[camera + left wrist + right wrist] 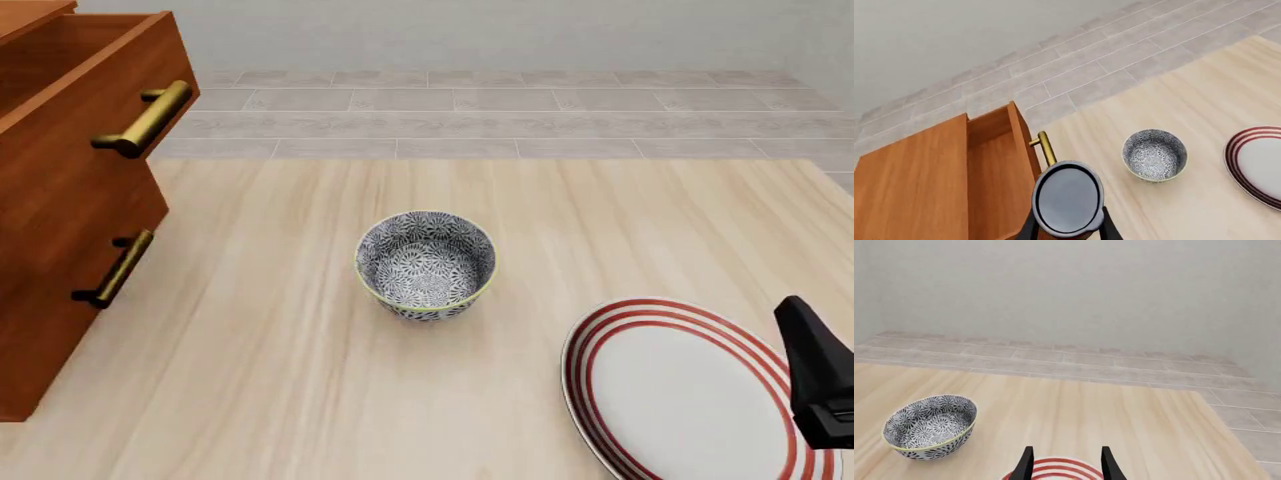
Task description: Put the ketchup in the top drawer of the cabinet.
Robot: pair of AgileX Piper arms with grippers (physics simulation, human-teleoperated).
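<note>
The left claw [1069, 231] grips the ketchup, a small cylindrical tin with a dark shiny metal top [1067, 198]; its fingers press the can's sides, and the can's long axis runs along them. Just past the can lies the thick brass bar handle [1045, 148] of the top drawer [997, 165], pulled open from the reddish-brown wooden cabinet [911, 175]. The cavity sits just beside the can, so this arm is judged far nearer. The grey patterned bowl [424, 264] stands mid-desk [294, 380]. The right claw [1065, 465], parted and empty, hovers over the red-ringed white plate [681, 400].
</note>
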